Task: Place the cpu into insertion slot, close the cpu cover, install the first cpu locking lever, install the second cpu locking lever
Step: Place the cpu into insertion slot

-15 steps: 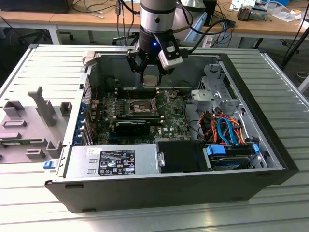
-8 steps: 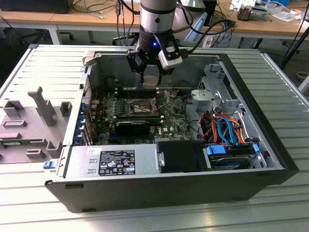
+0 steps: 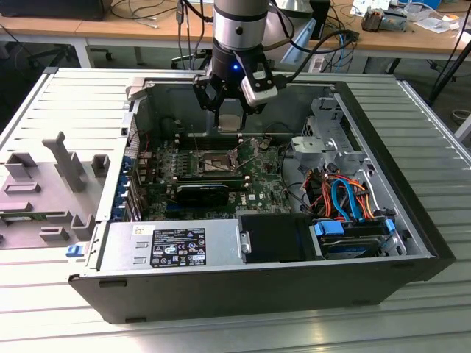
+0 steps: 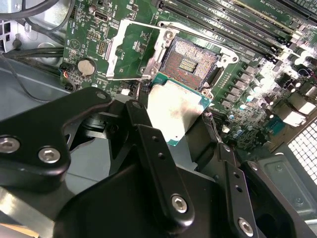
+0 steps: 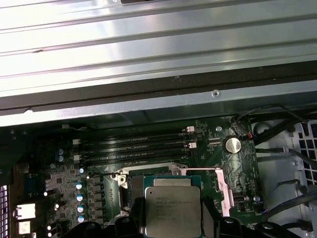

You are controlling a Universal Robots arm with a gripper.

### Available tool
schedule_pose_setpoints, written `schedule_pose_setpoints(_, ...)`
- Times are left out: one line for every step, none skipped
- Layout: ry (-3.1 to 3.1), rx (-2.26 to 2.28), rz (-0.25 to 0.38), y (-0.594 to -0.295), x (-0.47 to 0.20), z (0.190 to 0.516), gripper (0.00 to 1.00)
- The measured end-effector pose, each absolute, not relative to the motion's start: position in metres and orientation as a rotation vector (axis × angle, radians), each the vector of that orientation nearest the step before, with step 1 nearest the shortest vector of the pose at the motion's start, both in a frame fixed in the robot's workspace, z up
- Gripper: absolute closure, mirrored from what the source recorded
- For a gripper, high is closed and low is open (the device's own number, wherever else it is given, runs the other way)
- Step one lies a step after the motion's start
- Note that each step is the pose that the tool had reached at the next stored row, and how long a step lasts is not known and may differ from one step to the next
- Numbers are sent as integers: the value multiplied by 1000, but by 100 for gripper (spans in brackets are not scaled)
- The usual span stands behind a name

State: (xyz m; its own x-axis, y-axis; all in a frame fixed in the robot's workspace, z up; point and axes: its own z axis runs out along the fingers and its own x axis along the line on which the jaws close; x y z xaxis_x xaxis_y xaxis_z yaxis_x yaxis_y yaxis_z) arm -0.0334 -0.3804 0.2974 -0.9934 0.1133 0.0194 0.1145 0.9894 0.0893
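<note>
My gripper [image 3: 230, 116] hangs inside the open computer case, shut on the cpu [image 3: 230, 123], a small square chip with a silver top. It holds the chip just above the green motherboard [image 3: 254, 184], up and slightly to the far side of the insertion slot [image 3: 213, 163]. In the second wrist view the cpu [image 4: 173, 111] sits between the black fingers [image 4: 148, 144], close to the bare insertion slot [image 4: 190, 62]. The cpu cover [image 4: 130, 49] is swung open beside the slot, and a thin wire lever [image 4: 148, 27] stands free. The first wrist view shows the cpu [image 5: 172, 210] over the slot's rim [image 5: 123, 179].
The black case wall [image 3: 221, 283] rings the board. A power supply [image 3: 169, 246] lies at the near side, a drive cage [image 3: 331, 140] and coloured cables [image 3: 342, 195] at the exterior view's right. Memory slots [image 5: 133, 146] run beside the slot. A grey fixture [image 3: 44, 184] sits on the table.
</note>
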Motion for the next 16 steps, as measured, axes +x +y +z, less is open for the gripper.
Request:
schedule_pose_setpoints(-3119, -180, -141, -380, -33, 297, 45)
schedule_pose_setpoints(-3119, -183, -141, -380, -33, 297, 45)
schedule_pose_setpoints(-3119, -184, -141, -380, -33, 297, 45)
schedule_pose_setpoints(-3119, -186, -141, -380, -33, 297, 45)
schedule_pose_setpoints(-3119, -188, -141, -380, -33, 297, 45)
schedule_pose_setpoints(-3119, -190, -141, -380, -33, 297, 45)
schedule_pose_setpoints(-3119, -193, -141, -380, -33, 297, 45)
schedule_pose_setpoints(-3119, -196, -141, -380, -33, 297, 45)
schedule_pose_setpoints(-3118, -199, -141, -380, -33, 297, 45)
schedule_pose_setpoints(-3118, -200, -141, -380, -33, 297, 45)
schedule_pose_setpoints(-3118, -202, -141, -380, -33, 297, 45)
schedule_pose_setpoints(-3118, -204, -142, -380, -33, 297, 45)
schedule_pose_setpoints(-3118, -205, -141, -380, -33, 297, 45)
schedule_pose_setpoints(-3118, -209, -142, -380, -33, 297, 45)
schedule_pose_setpoints(-3118, -211, -142, -380, -33, 297, 45)
schedule_pose_setpoints(-3118, -213, -142, -380, -33, 297, 45)
